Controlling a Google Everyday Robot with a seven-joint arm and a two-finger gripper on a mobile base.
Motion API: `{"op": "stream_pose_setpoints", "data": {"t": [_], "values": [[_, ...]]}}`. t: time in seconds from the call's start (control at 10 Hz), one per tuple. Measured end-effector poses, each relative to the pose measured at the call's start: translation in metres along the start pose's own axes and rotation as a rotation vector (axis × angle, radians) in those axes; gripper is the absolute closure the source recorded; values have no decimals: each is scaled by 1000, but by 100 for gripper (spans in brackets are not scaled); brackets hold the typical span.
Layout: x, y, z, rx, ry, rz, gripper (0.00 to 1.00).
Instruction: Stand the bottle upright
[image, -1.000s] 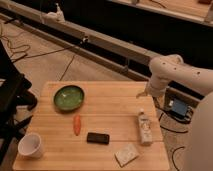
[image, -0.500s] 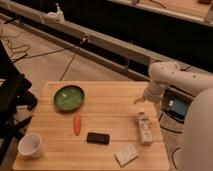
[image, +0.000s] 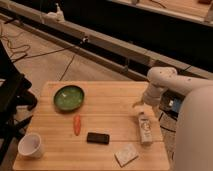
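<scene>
Wooden bench (image: 115, 107), bottle lying flat, approach step.
At the frame's right my arm (image: 165, 82) bends down over the bench edge. The bottle (image: 145, 129) lies on its side at lower right. My hand (image: 139, 106), spread wide and empty, hovers just above its upper end. Next, I judge: lower, close on it, tip it upright.

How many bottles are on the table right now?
1. The bottle lies on its side near the table's right edge, with the hand just above its far end. None seems hidden.
</scene>
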Motion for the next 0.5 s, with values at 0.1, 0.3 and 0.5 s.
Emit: {"op": "stream_pose_setpoints", "data": {"t": [0.1, 0.3, 0.5], "values": [[-4, 0, 6, 21, -9, -31, 20], [-10, 3, 12, 36, -33, -78, 20], [-9, 9, 17, 37, -39, -110, 20]]}}
